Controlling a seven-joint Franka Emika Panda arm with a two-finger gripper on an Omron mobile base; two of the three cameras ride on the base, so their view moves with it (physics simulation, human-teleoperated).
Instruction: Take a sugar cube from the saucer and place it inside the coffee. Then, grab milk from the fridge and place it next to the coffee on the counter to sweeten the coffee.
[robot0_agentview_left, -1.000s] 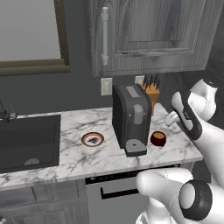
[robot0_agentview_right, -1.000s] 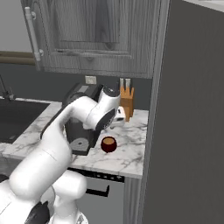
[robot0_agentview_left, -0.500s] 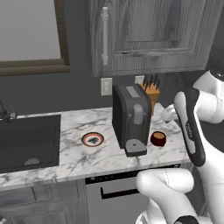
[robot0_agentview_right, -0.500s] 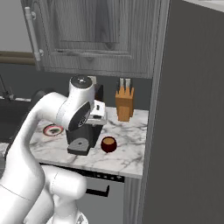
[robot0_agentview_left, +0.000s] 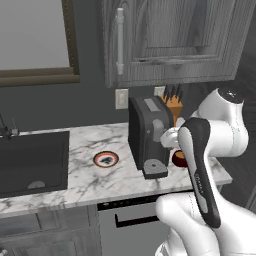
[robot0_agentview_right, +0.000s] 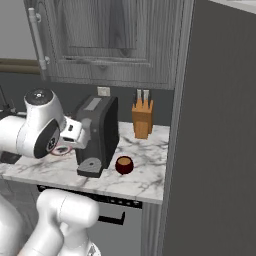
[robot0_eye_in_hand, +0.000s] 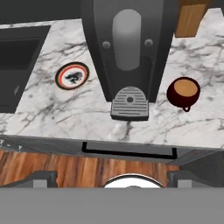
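Two things wait on the counter (robot0_agentview_left: 90, 180): the saucer (robot0_agentview_left: 106, 159) mid-counter, left of the coffee machine (robot0_agentview_left: 147, 135). From the right, the coffee (robot0_agentview_right: 124, 164) sits near the front edge. Looking down, the gripper (robot0_eye_in_hand: 111, 177) hangs wide open, empty, probably ready to fetch sugar.

The left base view looks forward and down from behind the arm's left; the right base view does so from its right; the hand view looks steeply down from above the table's front edge; all three share the coffee machine (robot0_agentview_left: 147, 140), saucer (robot0_eye_in_hand: 72, 76) and coffee (robot0_agentview_right: 124, 164).
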